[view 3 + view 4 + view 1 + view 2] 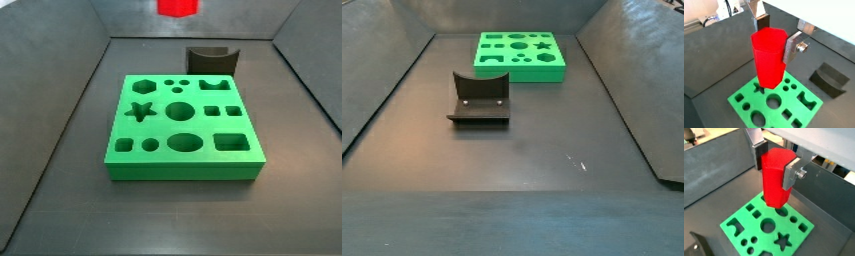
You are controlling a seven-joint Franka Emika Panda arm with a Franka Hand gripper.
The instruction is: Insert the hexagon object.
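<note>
The hexagon object [769,56] is a tall bright red faceted peg, held upright. My gripper [777,34] is shut on it, its silver fingers [792,46] clamping two opposite faces, as both wrist views show [777,174]. The peg hangs above the green block [777,105] with shaped holes, its lower end over the block's edge region [767,225], not in a hole. In a side view only the peg's red lower end [177,7] shows at the picture's upper edge, high above the green block [182,130]. The gripper is out of view in both side views.
The dark grey curved piece [211,59] stands just behind the green block, also seen in a side view [478,100] and a wrist view [829,78]. Grey bin walls [60,110] slope up around the dark floor [516,170].
</note>
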